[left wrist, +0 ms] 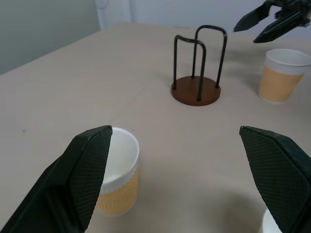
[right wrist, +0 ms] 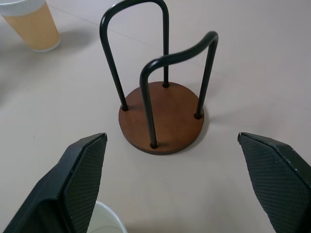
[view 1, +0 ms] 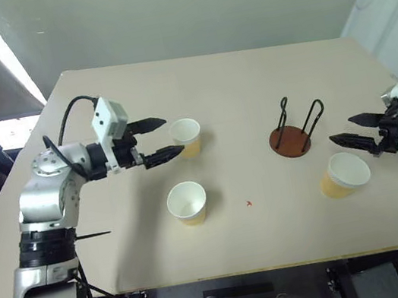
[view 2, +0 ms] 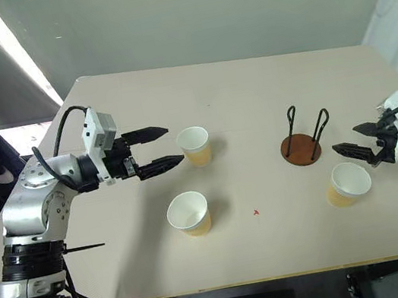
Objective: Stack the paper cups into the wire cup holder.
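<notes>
Cups came first as we looked across the counter (view 1: pixel 277 243) from its near edge: one paper cup (view 1: pixel 187 202) stood upright closest to us on the left, a second cup (view 1: pixel 344 173) stood near the right side, just under our right gripper (view 1: pixel 350 131). Neither was touched. Both grippers hung above the counter with their fingers spread wide and nothing between them.

Farther in, our left gripper (view 1: pixel 160 139) pointed across the counter at the third cup (view 1: pixel 187 137), its fingertips level with the rim and just short of the cup's wall. We judged this to be the step in hand: closing on that cup. To do it well we would have to ease forward until the cup sat squarely between the fingers, then close gently below the rolled rim, since thin paper crushes and a tapered wall can slip upward out of a hard squeeze.

Beyond the right cup stood the wire cup holder (view 1: pixel 290 140), its brown round base flat on the counter and its two black wire loops upright, with no cup in it yet. We reckoned the cup must be carried over the loops and lowered straight between them, upright.
</notes>
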